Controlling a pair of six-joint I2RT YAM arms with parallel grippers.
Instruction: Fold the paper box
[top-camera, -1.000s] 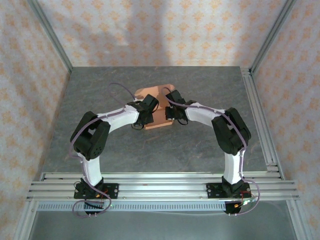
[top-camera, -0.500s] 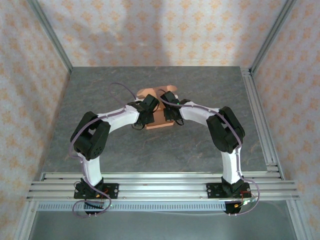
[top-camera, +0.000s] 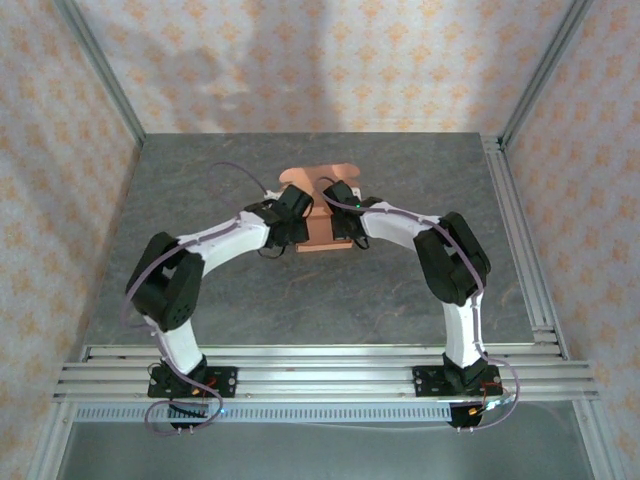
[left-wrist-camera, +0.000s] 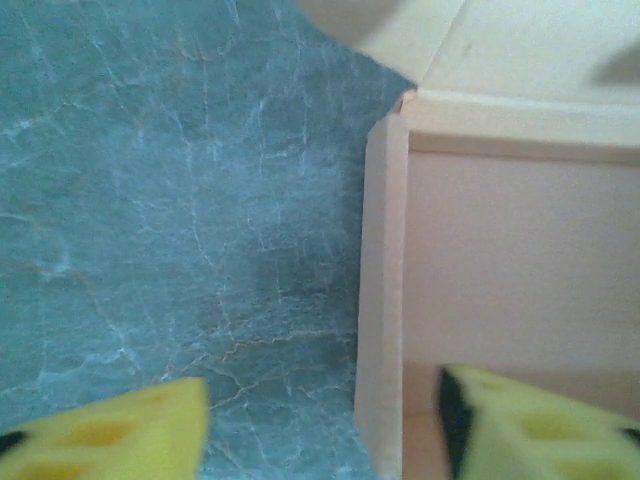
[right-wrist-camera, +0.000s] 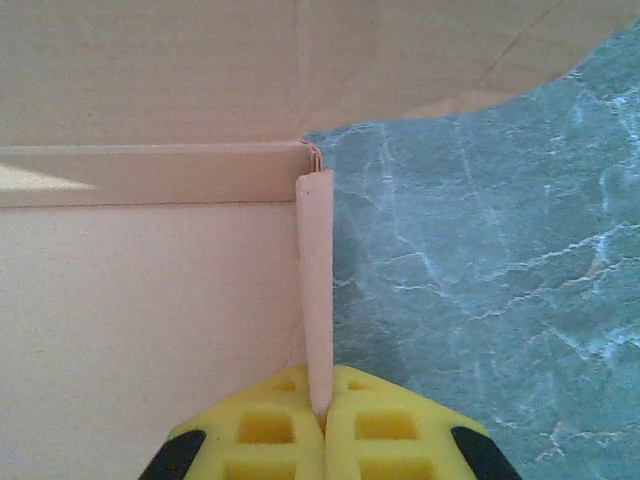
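Right claw pinches the paper box wall

The paper box is thin salmon-orange cardboard, matt and smooth, with sharp creases; at one corner its folded layers show as fine lines. The tabletop looks like grey-green stone or a stone-print laminate, veined with pale lines, with a dull sheen. The fingers of the right gripper and those of the left gripper are yellow moulded plastic, matt, with recessed pockets. The rails along the tabletop's near edge are ribbed bare aluminium. The arms wear smooth white plastic shells with black joints.
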